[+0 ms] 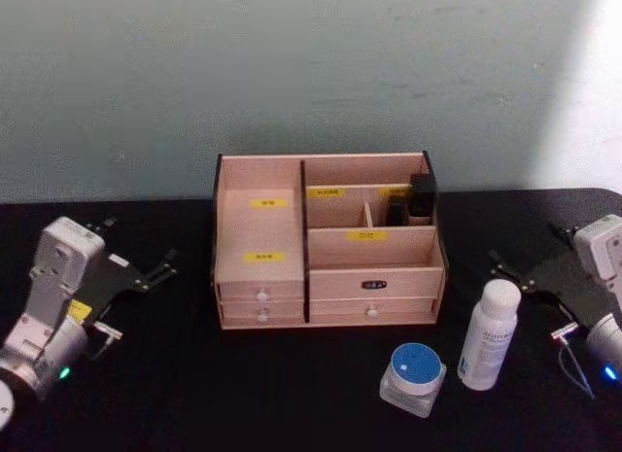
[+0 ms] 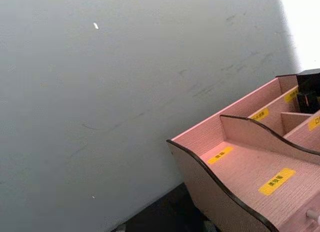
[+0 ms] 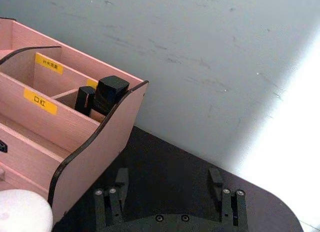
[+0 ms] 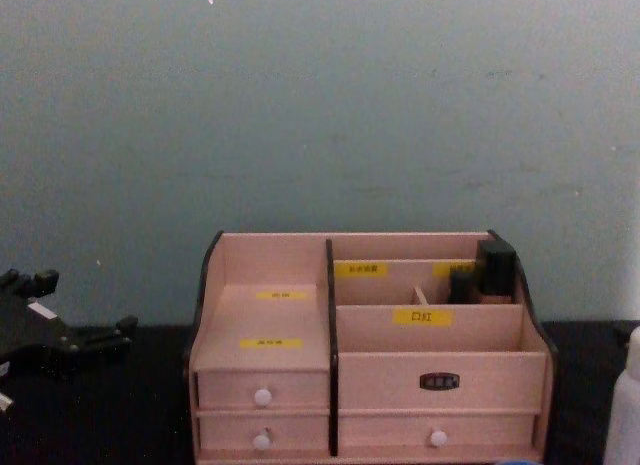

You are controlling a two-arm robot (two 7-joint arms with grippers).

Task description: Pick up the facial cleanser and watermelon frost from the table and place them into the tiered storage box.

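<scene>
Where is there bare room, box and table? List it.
In the box, the two left steps are bare, and so is the front right slot. The table is bare between the left gripper and the box. Crowded: the rear right corner with black items; the table's right front, with jar, bottle and right gripper.

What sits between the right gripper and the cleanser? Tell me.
Nothing. In the head view, the table from the right gripper to the cleanser is bare.

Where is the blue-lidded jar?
Head view: the watermelon frost stands right of centre, in front of the tiered storage box, just left of the facial cleanser.
</scene>
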